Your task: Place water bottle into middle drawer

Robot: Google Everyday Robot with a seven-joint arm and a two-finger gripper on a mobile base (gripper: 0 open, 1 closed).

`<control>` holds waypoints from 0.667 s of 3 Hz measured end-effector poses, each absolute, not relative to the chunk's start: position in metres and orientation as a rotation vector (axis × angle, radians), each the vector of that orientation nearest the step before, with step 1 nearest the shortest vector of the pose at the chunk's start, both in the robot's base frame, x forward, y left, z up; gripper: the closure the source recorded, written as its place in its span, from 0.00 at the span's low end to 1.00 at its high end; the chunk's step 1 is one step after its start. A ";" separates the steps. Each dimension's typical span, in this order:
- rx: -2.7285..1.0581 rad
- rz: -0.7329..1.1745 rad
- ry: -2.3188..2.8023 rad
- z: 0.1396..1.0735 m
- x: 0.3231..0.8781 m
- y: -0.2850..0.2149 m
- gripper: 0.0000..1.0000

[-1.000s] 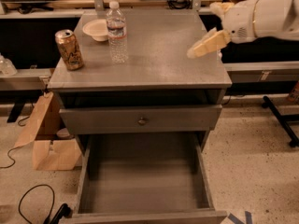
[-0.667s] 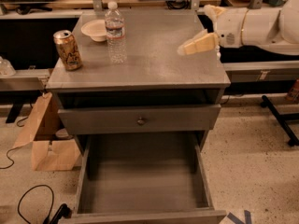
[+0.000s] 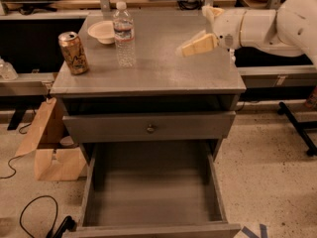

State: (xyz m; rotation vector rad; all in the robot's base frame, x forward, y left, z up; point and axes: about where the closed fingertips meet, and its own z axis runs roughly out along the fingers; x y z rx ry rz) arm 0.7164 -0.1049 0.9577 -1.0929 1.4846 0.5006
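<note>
Clear ribbed water bottle (image 3: pixel 124 33) with white cap, upright on the cabinet top (image 3: pixel 158 73), gripper (image 3: pixel 198 44) off to its right, touching nothing, fully open

Can (image 3: pixel 73 52), white bowl (image 3: pixel 102 31) on cabinet top (image 3: pixel 158 73); paper bag (image 3: pixel 58 163) beside.
</note>
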 end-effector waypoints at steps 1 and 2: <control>-1.106 0.633 1.440 0.943 0.742 -0.052 0.00; -1.084 0.781 1.400 0.925 0.769 0.007 0.00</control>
